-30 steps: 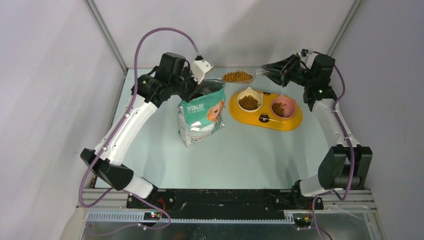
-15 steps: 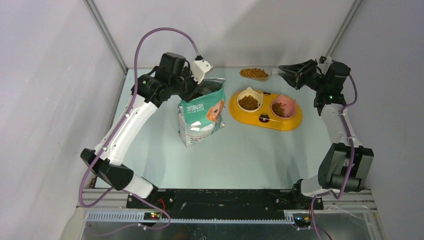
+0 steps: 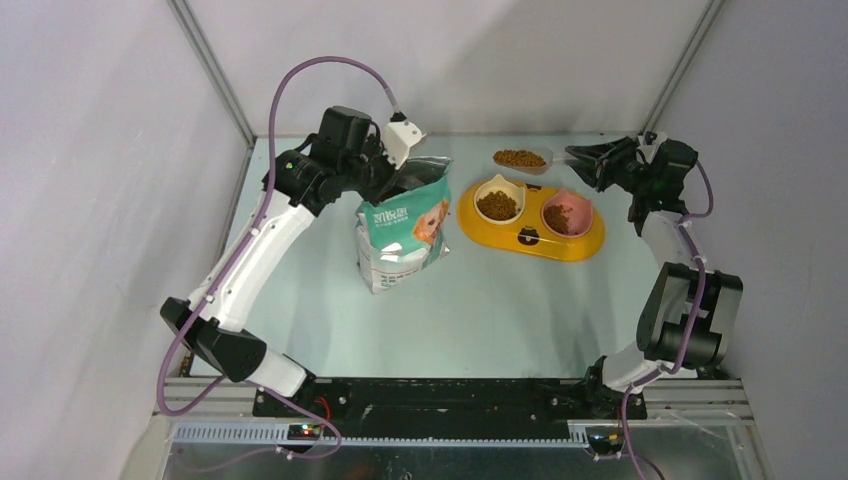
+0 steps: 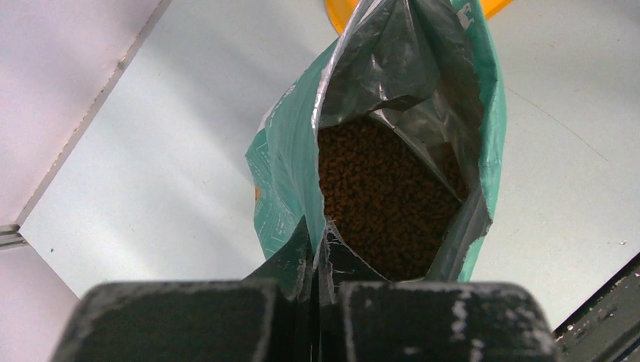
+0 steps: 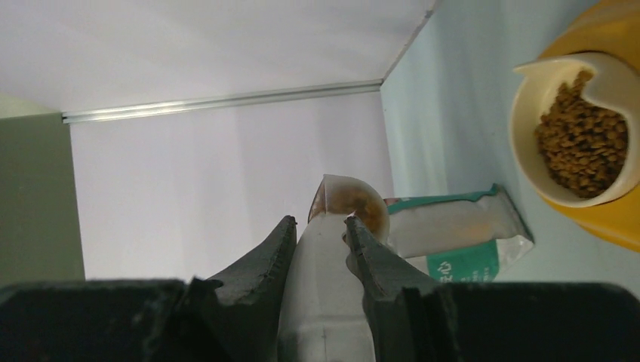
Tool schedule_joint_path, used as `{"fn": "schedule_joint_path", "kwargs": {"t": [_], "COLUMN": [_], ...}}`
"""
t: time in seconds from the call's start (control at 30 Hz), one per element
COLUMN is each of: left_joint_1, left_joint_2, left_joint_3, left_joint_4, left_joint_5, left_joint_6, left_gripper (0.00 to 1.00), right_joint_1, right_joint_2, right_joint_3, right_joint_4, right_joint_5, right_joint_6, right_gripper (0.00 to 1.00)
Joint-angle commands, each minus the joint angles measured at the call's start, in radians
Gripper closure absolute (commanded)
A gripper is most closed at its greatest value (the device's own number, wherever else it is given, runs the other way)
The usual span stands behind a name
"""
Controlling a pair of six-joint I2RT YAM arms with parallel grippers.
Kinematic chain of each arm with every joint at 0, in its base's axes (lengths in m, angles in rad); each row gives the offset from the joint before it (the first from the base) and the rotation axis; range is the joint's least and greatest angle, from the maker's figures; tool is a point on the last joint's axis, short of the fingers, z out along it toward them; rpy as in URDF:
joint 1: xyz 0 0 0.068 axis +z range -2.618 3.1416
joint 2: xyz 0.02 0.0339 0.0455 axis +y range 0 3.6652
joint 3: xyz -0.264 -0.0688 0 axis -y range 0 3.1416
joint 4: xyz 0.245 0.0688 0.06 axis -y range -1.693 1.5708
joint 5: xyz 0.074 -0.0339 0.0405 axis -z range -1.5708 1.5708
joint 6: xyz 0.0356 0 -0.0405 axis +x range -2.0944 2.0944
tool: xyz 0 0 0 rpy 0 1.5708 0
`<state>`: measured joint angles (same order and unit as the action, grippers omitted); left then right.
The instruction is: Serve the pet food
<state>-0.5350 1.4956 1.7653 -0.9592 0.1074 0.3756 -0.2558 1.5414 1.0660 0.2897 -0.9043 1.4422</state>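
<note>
The teal-and-white bag (image 3: 405,225) stands upright left of centre. My left gripper (image 3: 392,180) is shut on its back rim and holds the mouth open. In the left wrist view, the left gripper (image 4: 318,256) pinches the torn edge, with brown pet food (image 4: 385,196) showing inside the bag. My right gripper (image 3: 590,158) is shut on the handle of the clear scoop (image 3: 519,158). The scoop is level, full of kibble, and hangs just behind the white bowl (image 3: 497,205). In the right wrist view, the scoop (image 5: 349,197) sticks out beyond the right gripper (image 5: 321,226).
The yellow double-bowl feeder (image 3: 530,240) lies right of the bag. Its white bowl holds kibble, and its pink bowl (image 3: 557,219) holds a smaller amount. The back wall and right wall stand close behind the right arm.
The right arm has carried the loaded scoop to the right and down, behind the feeder. The left arm and bag have not moved.
</note>
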Motion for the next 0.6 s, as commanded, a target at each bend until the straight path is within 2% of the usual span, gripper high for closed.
{"fn": "schedule_joint_path", "kwargs": {"t": [0.0, 0.57], "left_joint_1": [-0.002, -0.002], "left_joint_2": [-0.017, -0.049], "left_joint_3": [-0.029, -0.059], "left_joint_4": [-0.013, -0.013], "left_joint_5": [-0.011, 0.002], "left_joint_6": [0.017, 0.013], "left_gripper": [1.00, 1.00], "right_joint_1": [-0.017, -0.023], "right_joint_2": [0.029, 0.105], "right_joint_3": [-0.006, -0.022], "right_joint_4": [0.045, -0.048], "right_joint_5": [0.026, 0.190], "right_joint_6": [-0.082, -0.354], "right_gripper": [1.00, 1.00]}}
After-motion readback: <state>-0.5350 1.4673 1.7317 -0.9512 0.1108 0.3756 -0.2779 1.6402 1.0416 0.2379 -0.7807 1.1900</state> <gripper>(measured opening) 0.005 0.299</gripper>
